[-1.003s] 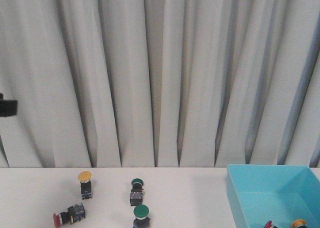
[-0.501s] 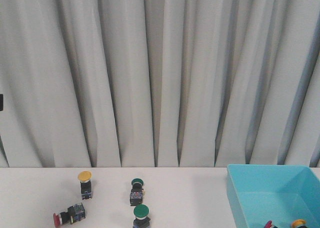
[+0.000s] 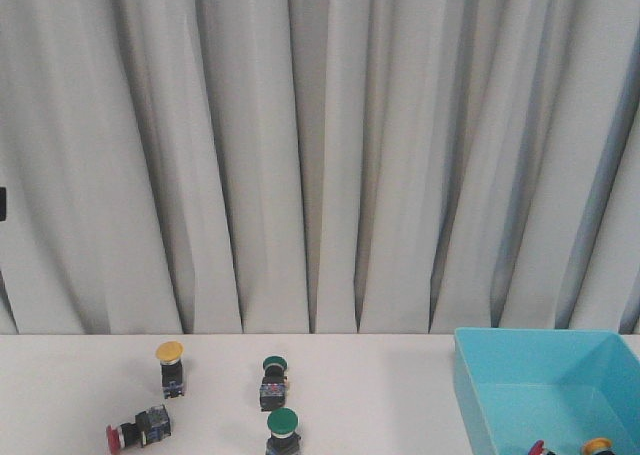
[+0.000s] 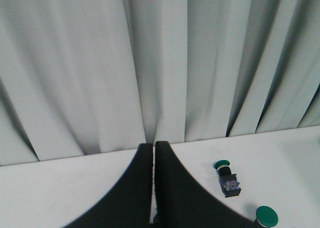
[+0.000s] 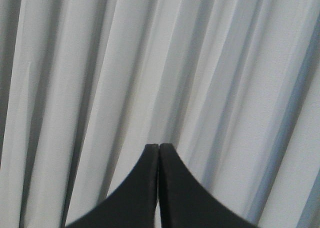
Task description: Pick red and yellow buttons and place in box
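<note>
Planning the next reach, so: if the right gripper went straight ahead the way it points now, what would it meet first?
Most likely the grey curtain. The right gripper, jaws closed, faces only its folds in the right wrist view, with no button or box in line. How far off the curtain hangs is unclear.

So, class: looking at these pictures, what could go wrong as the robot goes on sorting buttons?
The yellow button stands upright, so a grasp might topple it. The red button lies on its side and could roll. Two green buttons sit nearby and might be grabbed by mistake for the box.

Two yellow buttons (image 3: 170, 352), two red (image 3: 114, 437), two green (image 3: 283, 421).
</note>
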Tool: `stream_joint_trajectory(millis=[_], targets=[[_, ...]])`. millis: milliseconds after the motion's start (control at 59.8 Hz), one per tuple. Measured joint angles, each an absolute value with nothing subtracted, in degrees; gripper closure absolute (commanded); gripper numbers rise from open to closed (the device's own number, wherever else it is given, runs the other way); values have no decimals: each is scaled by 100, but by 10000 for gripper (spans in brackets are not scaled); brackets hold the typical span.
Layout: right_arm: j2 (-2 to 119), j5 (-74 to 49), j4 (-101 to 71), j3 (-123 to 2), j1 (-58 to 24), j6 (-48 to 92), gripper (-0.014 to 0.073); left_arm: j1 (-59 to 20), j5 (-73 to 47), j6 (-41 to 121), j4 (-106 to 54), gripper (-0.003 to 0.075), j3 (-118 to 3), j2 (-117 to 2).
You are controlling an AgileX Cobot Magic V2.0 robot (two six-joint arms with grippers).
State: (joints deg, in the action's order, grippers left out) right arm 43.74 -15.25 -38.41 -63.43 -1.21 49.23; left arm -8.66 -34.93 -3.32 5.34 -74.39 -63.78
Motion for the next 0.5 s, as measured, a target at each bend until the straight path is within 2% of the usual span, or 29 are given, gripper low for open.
stream_joint_trajectory(millis=[100, 184, 401, 501], targets=[[4374, -1525, -3841, -6343, -121, 4923, 598, -866, -3411, -332, 294, 727, -7308, -6322], [4374, -1525, -3841, -6343, -121, 4923, 598, -866, -3104, -327, 46, 727, -6660, -5996], [4374, -1525, -3841, -6343, -122, 4923, 598, -866, -1159, -328, -252, 727, -3109, -4112], [4374, -1525, -3841, -6343, -122, 4923, 598, -855, -940, -467, -211, 726, -1783, -3121]])
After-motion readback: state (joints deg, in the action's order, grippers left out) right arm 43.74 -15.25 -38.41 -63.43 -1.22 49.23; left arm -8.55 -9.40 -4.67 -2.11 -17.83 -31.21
